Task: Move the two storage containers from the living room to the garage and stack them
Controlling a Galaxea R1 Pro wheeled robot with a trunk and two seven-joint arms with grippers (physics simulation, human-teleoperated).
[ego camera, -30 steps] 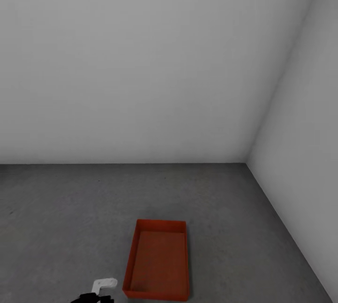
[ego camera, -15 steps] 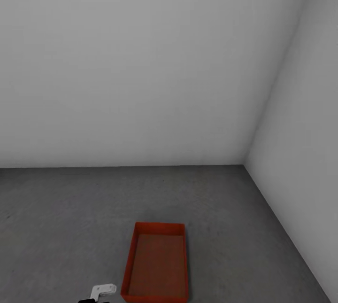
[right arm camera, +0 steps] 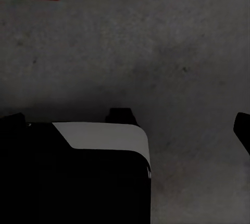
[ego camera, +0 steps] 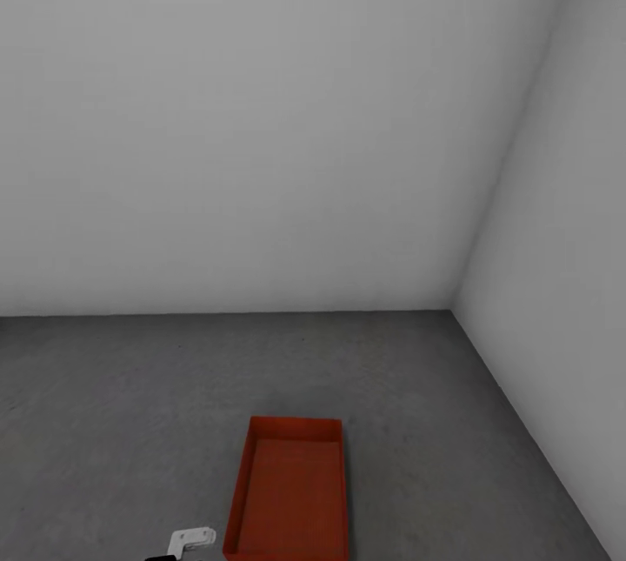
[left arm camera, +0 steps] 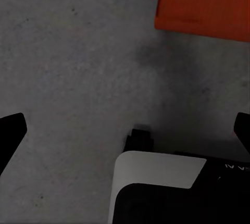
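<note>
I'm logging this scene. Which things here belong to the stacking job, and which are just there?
Job:
- orange bin, sitting empty on the floor
- grey concrete floor
- left claw, open over the floor beside the bin

Just there:
- pale walls

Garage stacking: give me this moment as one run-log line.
room: garage corner | storage container: one, upright on floor, empty | left pincer: open, holding nothing | right pincer: open, holding nothing | stack: not yet done

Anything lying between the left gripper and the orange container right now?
No. In the left wrist view only bare grey concrete floor stretches from the open left gripper to the storage container.
</note>
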